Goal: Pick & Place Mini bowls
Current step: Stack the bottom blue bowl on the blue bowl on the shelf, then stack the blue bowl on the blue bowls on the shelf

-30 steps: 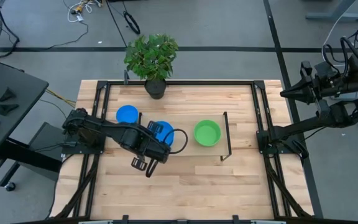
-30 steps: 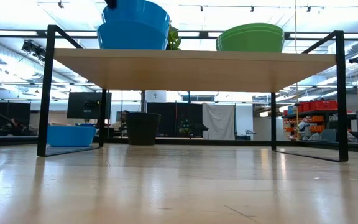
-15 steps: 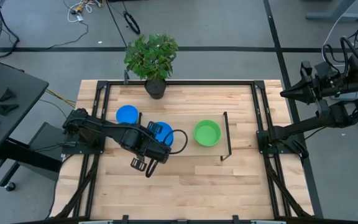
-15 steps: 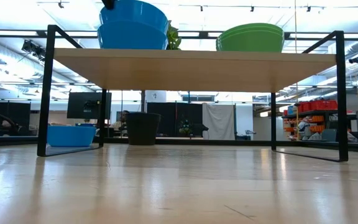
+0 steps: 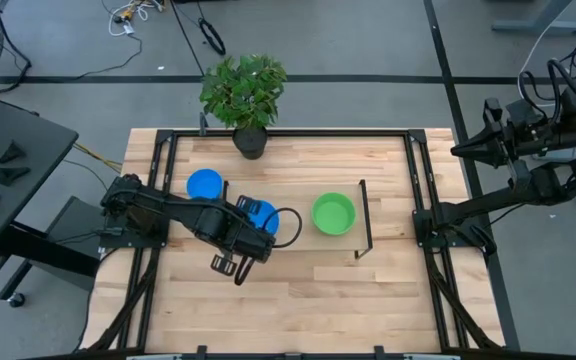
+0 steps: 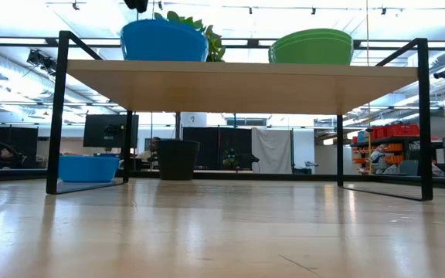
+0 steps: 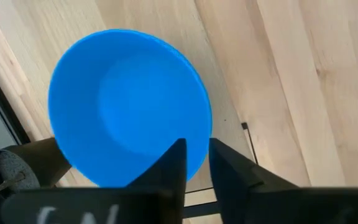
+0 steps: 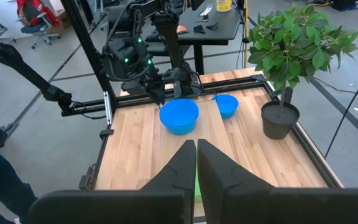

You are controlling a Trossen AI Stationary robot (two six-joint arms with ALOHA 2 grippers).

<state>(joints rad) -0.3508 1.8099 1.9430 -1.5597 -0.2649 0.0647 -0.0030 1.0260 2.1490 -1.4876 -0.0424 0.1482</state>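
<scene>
My left gripper (image 7: 196, 148) hangs pointing down over a bright blue mini bowl (image 7: 126, 106), (image 5: 260, 213). The bowl sits level on a raised wooden shelf (image 6: 238, 77). The fingers are slightly open, one either side of the bowl's rim (image 7: 202, 134) in the wrist view. In the low view the gripper (image 6: 136, 5) ends above the bowl (image 6: 164, 40). A green bowl stack (image 5: 333, 213), (image 6: 311, 46) stands on the same shelf. Another blue bowl (image 5: 205, 184), (image 6: 87, 167) rests on the table. My right gripper (image 8: 196, 148) is shut and waits off the table's right edge.
A leafy plant (image 5: 245, 88) in a dark pot (image 5: 250, 142), (image 6: 178, 159) stands at the table's far edge. The shelf's black legs (image 6: 59, 116), (image 6: 423, 116) stand on the table, and black rails (image 5: 423, 200) run along the table's sides. Bare wood lies near me.
In the low view the upper blue bowl, tilted and raised a second ago, has dropped down onto the blue one on the shelf and now sits level. The left gripper has stayed at about the same height above it.
</scene>
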